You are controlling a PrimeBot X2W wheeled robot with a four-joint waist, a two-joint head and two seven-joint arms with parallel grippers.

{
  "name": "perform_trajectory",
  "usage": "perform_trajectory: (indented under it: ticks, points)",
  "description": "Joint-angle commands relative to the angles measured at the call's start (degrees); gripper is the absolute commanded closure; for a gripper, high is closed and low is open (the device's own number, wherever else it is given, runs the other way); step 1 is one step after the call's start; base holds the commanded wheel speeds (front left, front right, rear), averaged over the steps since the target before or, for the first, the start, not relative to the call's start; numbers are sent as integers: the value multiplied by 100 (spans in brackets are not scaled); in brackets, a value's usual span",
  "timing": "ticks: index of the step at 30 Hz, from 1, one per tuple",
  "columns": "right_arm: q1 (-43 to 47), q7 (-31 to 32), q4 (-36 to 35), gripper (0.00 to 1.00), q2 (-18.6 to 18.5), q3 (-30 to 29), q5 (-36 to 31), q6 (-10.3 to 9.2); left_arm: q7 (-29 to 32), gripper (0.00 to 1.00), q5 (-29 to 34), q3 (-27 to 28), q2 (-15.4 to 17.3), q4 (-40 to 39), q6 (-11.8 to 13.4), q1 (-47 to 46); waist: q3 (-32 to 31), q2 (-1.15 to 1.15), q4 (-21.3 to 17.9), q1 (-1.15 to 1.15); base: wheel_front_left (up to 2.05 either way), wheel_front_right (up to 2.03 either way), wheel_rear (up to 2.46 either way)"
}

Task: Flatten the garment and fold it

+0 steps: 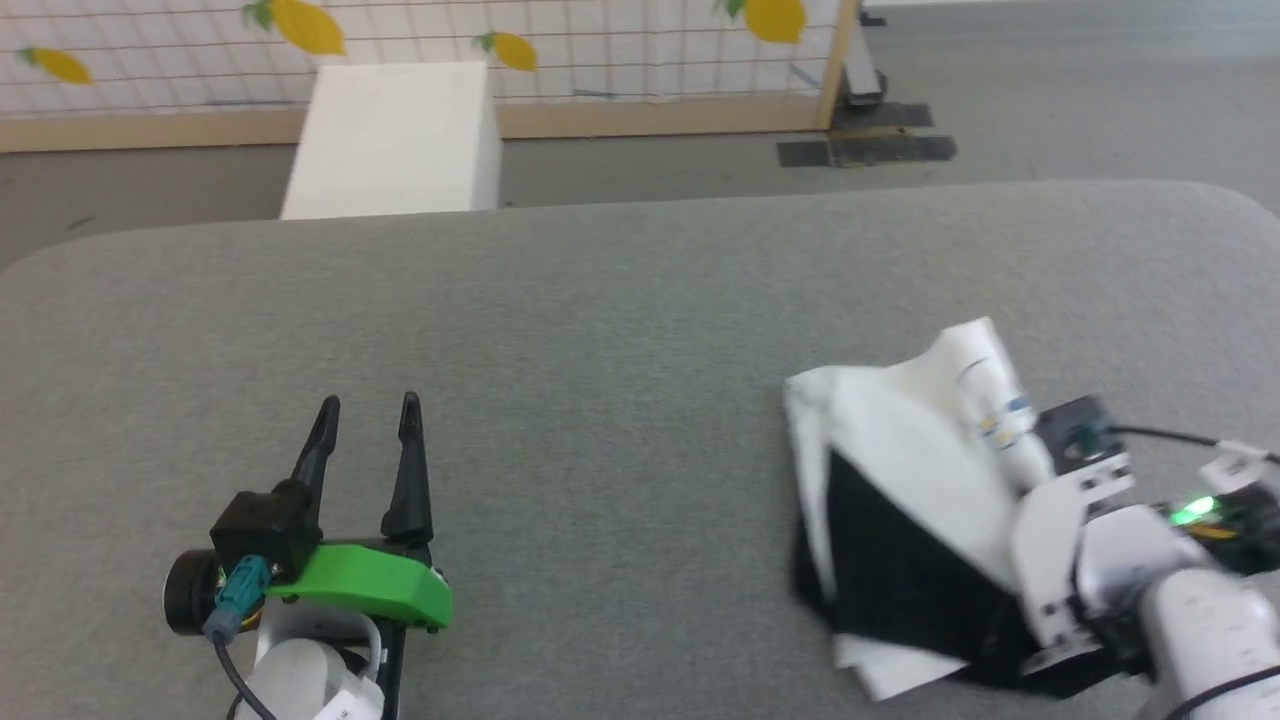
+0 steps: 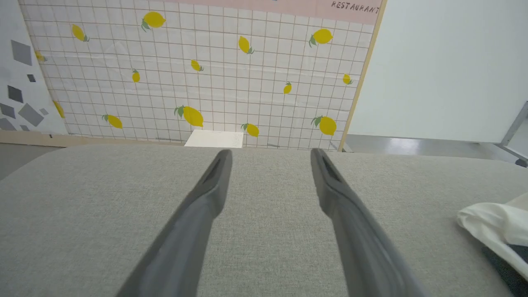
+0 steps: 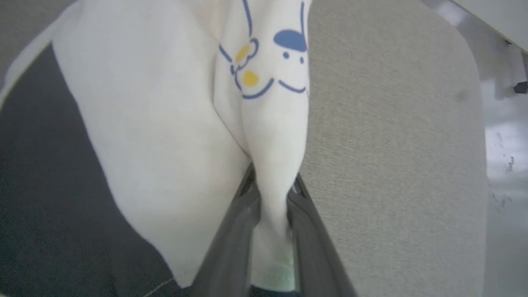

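Note:
The garment (image 1: 900,460) lies bunched at the right of the grey table (image 1: 640,300), white body on top and a black sleeve part below. My right gripper (image 3: 273,177) is shut on a raised fold of its white cloth, just below the blue and yellow cartoon print (image 3: 268,62). In the head view the lifted fold covers its fingers. My left gripper (image 1: 370,403) rests open at the lower left, well apart from the garment, with nothing between its fingers (image 2: 198,214). The left wrist view catches the garment's edge (image 2: 491,222) at the far right.
A white box (image 1: 395,140) stands on the floor just past the table's far edge. Behind it runs a tiled wall panel with lemon prints (image 2: 206,82). The table's rounded right edge (image 3: 478,123) is close to the right gripper.

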Motion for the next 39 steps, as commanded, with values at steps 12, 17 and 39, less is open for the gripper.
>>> perform_trajectory:
  ticks: [12,17,39]
  points:
    - [-1332,-545,949,100,-1176,-307,-667,-11,-45,0,236,-11,74,-382,-20,-358,934,0,-1402,0,0,0,0]
    - [-1804,-890,1369,100,-1286,-779,-897,-11,-45,0,319,-69,178,-492,-44,-612,1387,0,-1470,0,0,0,0]
    - [-2683,-2226,2862,0,-1070,-2590,-1532,-11,-30,0,266,-204,339,-238,-20,-750,1450,0,-859,0,0,0,0]
